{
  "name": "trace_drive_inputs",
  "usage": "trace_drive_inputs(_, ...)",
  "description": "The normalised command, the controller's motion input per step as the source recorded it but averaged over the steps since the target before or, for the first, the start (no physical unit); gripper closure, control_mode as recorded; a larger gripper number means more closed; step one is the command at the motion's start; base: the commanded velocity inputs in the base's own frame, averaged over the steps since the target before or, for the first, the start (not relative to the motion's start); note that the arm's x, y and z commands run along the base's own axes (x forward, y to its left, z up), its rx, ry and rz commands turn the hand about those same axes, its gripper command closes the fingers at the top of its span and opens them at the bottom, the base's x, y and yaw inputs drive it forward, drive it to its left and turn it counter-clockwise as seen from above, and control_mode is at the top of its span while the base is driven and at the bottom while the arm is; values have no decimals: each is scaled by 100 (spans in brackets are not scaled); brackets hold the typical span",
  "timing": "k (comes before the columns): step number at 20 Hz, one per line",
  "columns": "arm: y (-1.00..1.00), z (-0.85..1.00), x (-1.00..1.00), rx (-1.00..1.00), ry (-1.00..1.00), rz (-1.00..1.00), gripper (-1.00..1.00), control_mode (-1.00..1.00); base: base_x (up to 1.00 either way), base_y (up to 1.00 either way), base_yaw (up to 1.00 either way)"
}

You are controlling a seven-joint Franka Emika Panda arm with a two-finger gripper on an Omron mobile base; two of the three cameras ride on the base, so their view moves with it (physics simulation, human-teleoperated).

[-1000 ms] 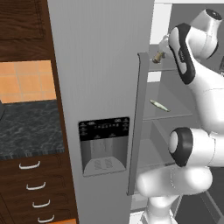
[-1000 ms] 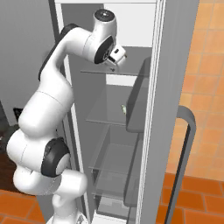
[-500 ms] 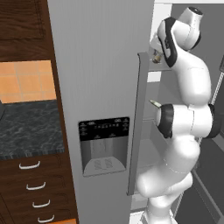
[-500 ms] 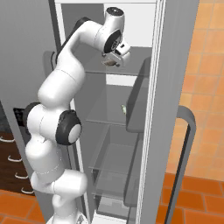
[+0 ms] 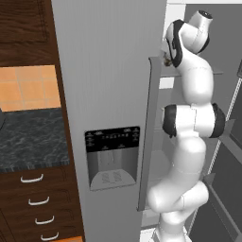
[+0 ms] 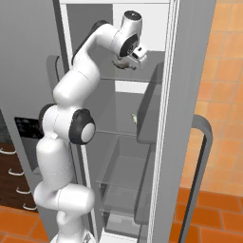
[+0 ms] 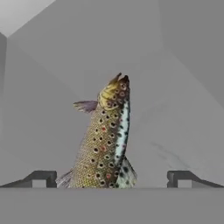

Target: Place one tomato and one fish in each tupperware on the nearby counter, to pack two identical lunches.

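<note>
The big grey fridge (image 5: 108, 71) stands with one door open. Beside it is the dark counter (image 5: 28, 137) with brown drawers (image 5: 35, 203) under it. The white arm (image 6: 71, 128) reaches up high into the fridge. A spotted brown fish (image 7: 105, 140) lies on a shelf (image 7: 175, 131) there. The fingers (image 7: 111, 177) are spread wide, one on each side of the fish, not pinching it.

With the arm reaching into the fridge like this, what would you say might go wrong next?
The fish lies between the open jaws but off-centre, nearer one fingertip, so closing may nudge it or pinch only an edge. The gripper is tucked high inside the fridge, so pulling out may clip the door frame.
</note>
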Motion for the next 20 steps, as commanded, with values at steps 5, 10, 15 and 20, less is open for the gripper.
trace_drive_inputs(5,14,-23,29,-6,-10,0,-100,-100,0,0,0)
trace_drive_inputs(10,51,-100,-2,-5,1,14,-100,-100,0,0,0)
trace_drive_inputs(15,51,-100,-4,-16,5,19,100,-100,0,0,0)
trace_drive_inputs(20,18,-100,-23,-15,0,12,100,-100,0,0,0)
